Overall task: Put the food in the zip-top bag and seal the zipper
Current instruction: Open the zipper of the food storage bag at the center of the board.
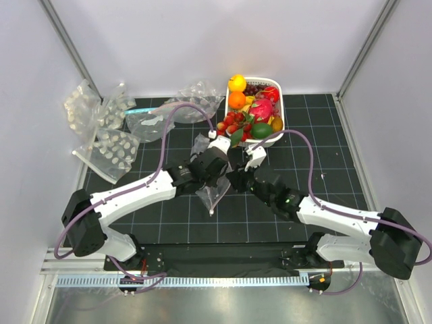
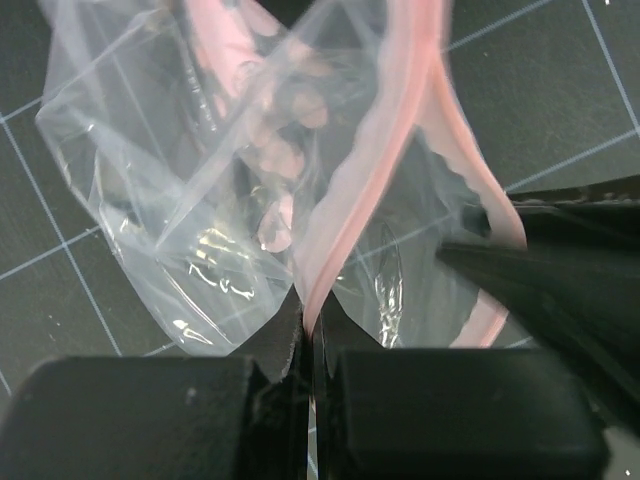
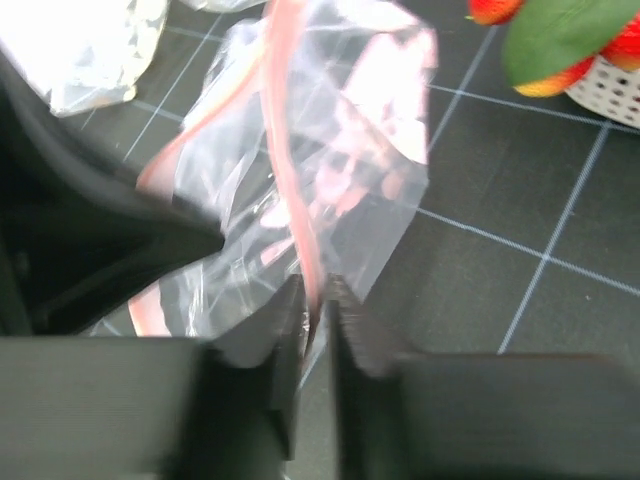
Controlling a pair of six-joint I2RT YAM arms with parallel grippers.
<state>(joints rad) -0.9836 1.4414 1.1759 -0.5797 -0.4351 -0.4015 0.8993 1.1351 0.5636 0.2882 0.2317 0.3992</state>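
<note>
The zip-top bag [image 1: 212,191] hangs crumpled between my two grippers at mid-table. In the left wrist view the bag [image 2: 210,230] is clear with pale dots, and my left gripper [image 2: 310,318] is shut on its pinkish zipper [image 2: 372,170]. My right gripper [image 3: 318,300] pinches the same zipper [image 3: 288,150] from the other side, its jaws almost together around it. In the top view my left gripper [image 1: 217,164] and my right gripper [image 1: 239,178] are close together. The strawberries [image 1: 231,123], pink dragon fruit [image 1: 262,108] and a green leaf [image 1: 237,137] lie at the white basket [image 1: 278,91].
The basket also holds orange and yellow round fruits [image 1: 237,91], dark grapes [image 1: 253,88] and a green fruit [image 1: 262,130]. Several other clear bags [image 1: 108,131] lie at the back left, one with a light blue strip [image 1: 138,110]. White walls enclose the table.
</note>
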